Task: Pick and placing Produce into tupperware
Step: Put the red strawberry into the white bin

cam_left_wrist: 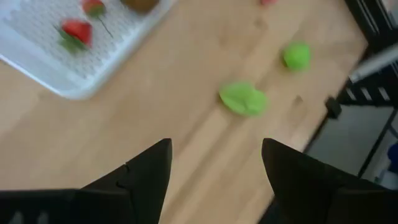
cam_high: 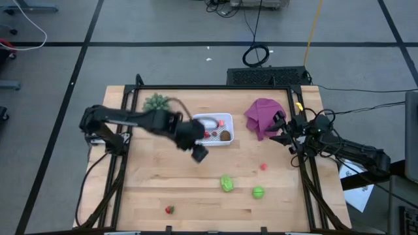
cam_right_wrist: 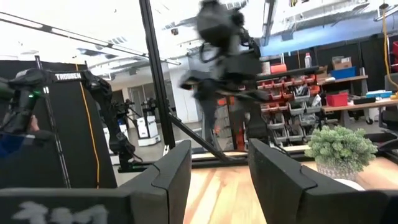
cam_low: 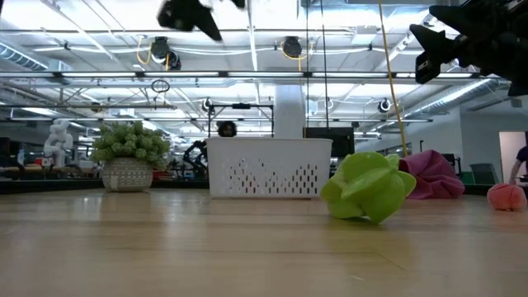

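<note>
Left gripper [cam_high: 199,154] hovers with parted, empty fingers just beside the tupperware [cam_high: 228,120], which holds red and brown produce [cam_high: 225,136]. Green pieces [cam_high: 226,183] lie nearer the front; the right gripper [cam_high: 279,121], slightly parted and empty, waits by the purple cloth [cam_high: 261,114].

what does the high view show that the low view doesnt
Only the high view shows the strawberry near the front edge, the small green ball and the produce inside the tupperware. Only the low view shows the room behind the table. Both show the tupperware, green lumpy piece, purple cloth, spiky plant and pink piece.
</note>
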Action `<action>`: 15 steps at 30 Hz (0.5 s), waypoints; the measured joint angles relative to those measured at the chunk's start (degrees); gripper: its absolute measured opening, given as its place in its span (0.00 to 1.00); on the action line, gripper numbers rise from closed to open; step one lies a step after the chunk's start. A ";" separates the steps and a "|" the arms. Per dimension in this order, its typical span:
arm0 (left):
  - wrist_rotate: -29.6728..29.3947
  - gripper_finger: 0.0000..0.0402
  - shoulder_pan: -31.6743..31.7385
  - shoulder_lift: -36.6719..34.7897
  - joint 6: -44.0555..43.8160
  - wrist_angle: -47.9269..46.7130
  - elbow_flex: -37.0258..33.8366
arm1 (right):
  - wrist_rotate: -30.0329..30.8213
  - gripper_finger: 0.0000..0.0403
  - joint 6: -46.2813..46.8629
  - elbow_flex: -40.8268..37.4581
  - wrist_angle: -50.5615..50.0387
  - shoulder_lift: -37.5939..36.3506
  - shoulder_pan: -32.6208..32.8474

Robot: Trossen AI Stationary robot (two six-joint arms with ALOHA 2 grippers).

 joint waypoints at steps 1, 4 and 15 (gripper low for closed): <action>-1.07 0.64 -1.97 -0.01 -1.24 -0.16 0.00 | 0.01 0.37 0.02 -0.04 -0.07 0.02 0.00; -5.64 0.64 -8.02 0.20 -3.72 -0.49 -0.02 | 0.04 0.37 0.85 -0.01 0.26 0.31 0.00; -15.17 0.64 -24.67 3.15 -5.99 -2.07 -0.75 | 0.04 0.37 3.02 -0.01 0.30 0.31 0.00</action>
